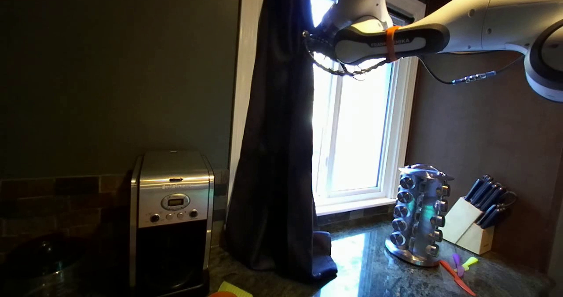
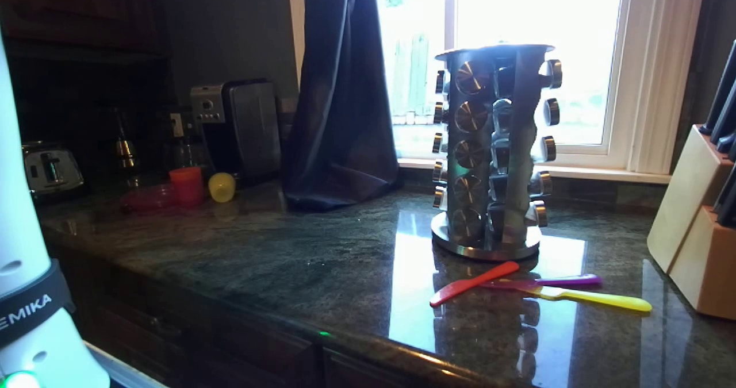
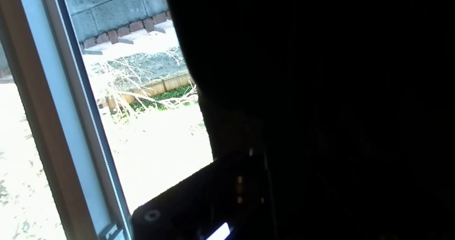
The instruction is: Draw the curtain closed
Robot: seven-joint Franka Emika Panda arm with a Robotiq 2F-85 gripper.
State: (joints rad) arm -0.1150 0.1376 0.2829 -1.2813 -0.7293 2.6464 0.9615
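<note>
The curtain [image 1: 279,156] is a long dark drape hanging over the left part of the window [image 1: 356,134], its hem lying on the counter. It also hangs beside the bright window in an exterior view [image 2: 342,118], where the gripper is out of view. My gripper [image 1: 317,44] is at the curtain's right edge, high up, against or very close to the fabric. In the wrist view the curtain [image 3: 302,55] fills the right side as near-black. The gripper's dark body [image 3: 245,183] shows low in that view. Its fingertips are lost in the dark, so its grip is unclear.
A steel coffee maker [image 1: 173,200] stands left of the curtain. A spice rack [image 1: 418,215] and a knife block [image 1: 475,218] stand right of it. Plastic knives [image 2: 540,287] lie before the rack. Cups [image 2: 187,185] stand near the coffee maker.
</note>
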